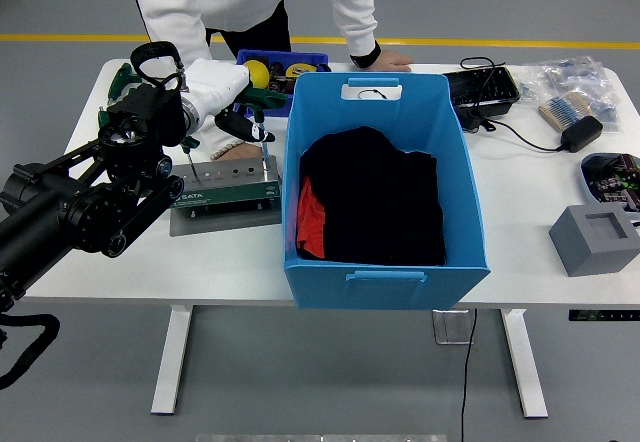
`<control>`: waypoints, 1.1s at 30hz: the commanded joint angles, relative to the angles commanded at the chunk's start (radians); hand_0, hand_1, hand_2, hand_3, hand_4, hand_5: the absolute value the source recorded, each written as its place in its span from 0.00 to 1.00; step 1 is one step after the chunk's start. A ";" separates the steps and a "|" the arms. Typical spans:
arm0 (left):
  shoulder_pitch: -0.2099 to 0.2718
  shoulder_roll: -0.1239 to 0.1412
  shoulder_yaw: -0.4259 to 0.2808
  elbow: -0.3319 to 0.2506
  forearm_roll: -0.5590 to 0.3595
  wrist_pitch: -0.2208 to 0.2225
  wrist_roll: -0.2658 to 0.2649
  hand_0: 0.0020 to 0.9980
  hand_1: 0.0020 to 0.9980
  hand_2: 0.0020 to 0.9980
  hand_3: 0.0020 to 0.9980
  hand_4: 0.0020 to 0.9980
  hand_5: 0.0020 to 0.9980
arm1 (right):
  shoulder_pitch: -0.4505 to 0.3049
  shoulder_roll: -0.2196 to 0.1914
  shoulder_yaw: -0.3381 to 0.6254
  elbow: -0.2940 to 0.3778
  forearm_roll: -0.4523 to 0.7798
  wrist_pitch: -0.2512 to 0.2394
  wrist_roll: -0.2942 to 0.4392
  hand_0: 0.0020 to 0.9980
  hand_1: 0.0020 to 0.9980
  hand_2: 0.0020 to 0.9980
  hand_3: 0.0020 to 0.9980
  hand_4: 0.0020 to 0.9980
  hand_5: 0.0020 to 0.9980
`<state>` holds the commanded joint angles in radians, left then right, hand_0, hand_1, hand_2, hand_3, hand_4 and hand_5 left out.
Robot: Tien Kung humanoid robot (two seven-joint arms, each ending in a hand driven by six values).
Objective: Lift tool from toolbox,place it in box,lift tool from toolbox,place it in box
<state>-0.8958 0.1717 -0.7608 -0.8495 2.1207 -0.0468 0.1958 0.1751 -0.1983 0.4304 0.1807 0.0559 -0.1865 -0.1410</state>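
The green toolbox (225,184) lies on a grey plate left of the big blue box (385,262). The box holds black and red cloth. A thin tool (264,158) stands upright at the toolbox's right end. My left hand (248,127), white-backed on a black arm, hovers just above and behind that end, over the tool's green handle. Whether it grips the handle is hidden. A person's hand (235,150) rests behind the toolbox, and the person's other hand (385,59) lies flat on the far table edge. My right arm is out of view.
A small blue bin (270,62) with yellow and green tools stands behind my hand. Green tools (120,82) lie at the far left. On the right are a black tray (485,87), a power adapter (580,134) with its cable, and a grey foam block (595,237).
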 joint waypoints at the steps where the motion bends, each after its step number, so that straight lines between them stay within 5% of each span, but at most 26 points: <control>1: 0.001 -0.001 0.001 0.005 -0.005 0.004 0.001 0.08 0.01 0.06 0.11 1.00 0.62 | 0.000 0.000 0.000 0.000 0.000 0.000 0.000 0.68 0.67 0.72 0.56 0.79 0.67; 16: 0.005 0.011 0.012 0.014 -0.085 0.119 -0.028 0.03 0.00 0.00 0.04 1.00 0.70 | 0.000 0.001 0.001 0.001 0.002 -0.001 0.000 0.68 0.67 0.72 0.56 0.79 0.67; 17: 0.005 0.013 0.011 0.011 -0.089 0.122 -0.031 0.03 0.00 0.00 0.04 1.00 0.70 | 0.000 0.001 0.002 0.001 0.002 -0.002 0.000 0.68 0.67 0.72 0.56 0.79 0.67; 18: 0.005 0.015 0.011 0.008 -0.092 0.125 -0.034 0.03 0.00 0.00 0.02 0.86 0.74 | 0.000 0.001 0.002 0.001 0.002 -0.002 0.000 0.68 0.67 0.72 0.56 0.79 0.67; 33: -0.041 0.073 0.019 -0.053 -0.127 0.120 -0.062 0.03 0.00 0.00 0.02 0.74 0.67 | -0.006 0.003 0.012 0.001 -0.006 -0.003 -0.002 0.68 0.67 0.72 0.56 0.79 0.67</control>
<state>-0.9366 0.2447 -0.7420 -0.9027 1.9934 0.0733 0.1342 0.1694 -0.1957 0.4425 0.1815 0.0499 -0.1897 -0.1431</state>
